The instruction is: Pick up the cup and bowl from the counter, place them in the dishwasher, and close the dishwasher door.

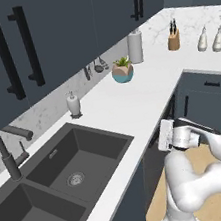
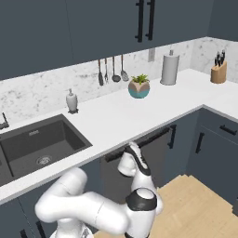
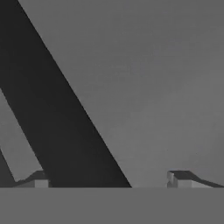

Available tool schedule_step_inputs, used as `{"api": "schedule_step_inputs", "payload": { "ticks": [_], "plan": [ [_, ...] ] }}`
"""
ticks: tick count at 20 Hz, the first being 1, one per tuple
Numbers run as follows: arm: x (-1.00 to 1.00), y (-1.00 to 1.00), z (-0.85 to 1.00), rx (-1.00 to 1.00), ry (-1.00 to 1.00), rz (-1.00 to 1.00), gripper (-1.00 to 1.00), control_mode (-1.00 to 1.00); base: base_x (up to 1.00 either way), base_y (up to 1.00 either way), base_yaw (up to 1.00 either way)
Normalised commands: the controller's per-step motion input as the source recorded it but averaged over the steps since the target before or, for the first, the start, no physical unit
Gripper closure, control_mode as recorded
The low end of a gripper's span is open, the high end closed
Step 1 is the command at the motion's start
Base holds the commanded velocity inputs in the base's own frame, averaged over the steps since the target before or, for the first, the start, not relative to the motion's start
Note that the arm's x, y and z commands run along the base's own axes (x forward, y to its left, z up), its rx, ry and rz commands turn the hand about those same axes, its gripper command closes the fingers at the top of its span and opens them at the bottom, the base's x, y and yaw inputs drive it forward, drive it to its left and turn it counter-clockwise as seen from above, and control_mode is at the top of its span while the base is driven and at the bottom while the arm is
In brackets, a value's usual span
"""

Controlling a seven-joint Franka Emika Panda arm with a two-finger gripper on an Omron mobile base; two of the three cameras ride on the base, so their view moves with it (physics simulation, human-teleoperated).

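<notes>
My gripper (image 3: 109, 180) is open, its two fingertips wide apart. It is pressed close to the dishwasher door (image 3: 153, 87), a flat dark grey panel. The door's black bar handle (image 3: 57, 118) runs slantwise across the hand view and passes between my fingers near the left one. From the right base view, my hand (image 2: 132, 160) sits against the dishwasher door (image 2: 155, 155) just under the counter (image 2: 130, 116), level with the handle (image 2: 148, 138). The door stands upright, flush with the cabinets. The red cup and the bowl are out of view.
On the counter stand a teal-and-tan plant pot (image 2: 139, 87), a paper towel roll (image 2: 170, 69), a knife block (image 2: 218, 72) and a soap dispenser (image 2: 71, 101). The dark double sink (image 1: 67, 175) lies to the left. Wooden floor (image 2: 195, 204) spreads on the right.
</notes>
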Motion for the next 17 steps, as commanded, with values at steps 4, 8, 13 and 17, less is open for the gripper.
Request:
{"api": "schedule_step_inputs", "payload": {
  "ticks": [4, 8, 13, 17],
  "plan": [
    [0.59, 0.72, -0.27, 0.28, -0.01, 0.47, -1.0, -1.0, 0.0, 0.0, 0.0],
    [0.43, 0.68, -0.3, 0.26, 0.0, 0.32, -1.0, -1.0, 0.0, 0.0, 0.0],
    [0.36, 0.58, -0.54, 0.39, -0.01, 0.22, -1.0, -1.0, 0.0, 0.0, 0.0],
    [0.18, 0.47, -1.0, 0.54, -0.23, 0.14, -1.0, -1.0, 0.0, 0.0, 0.0]
  ]
}}
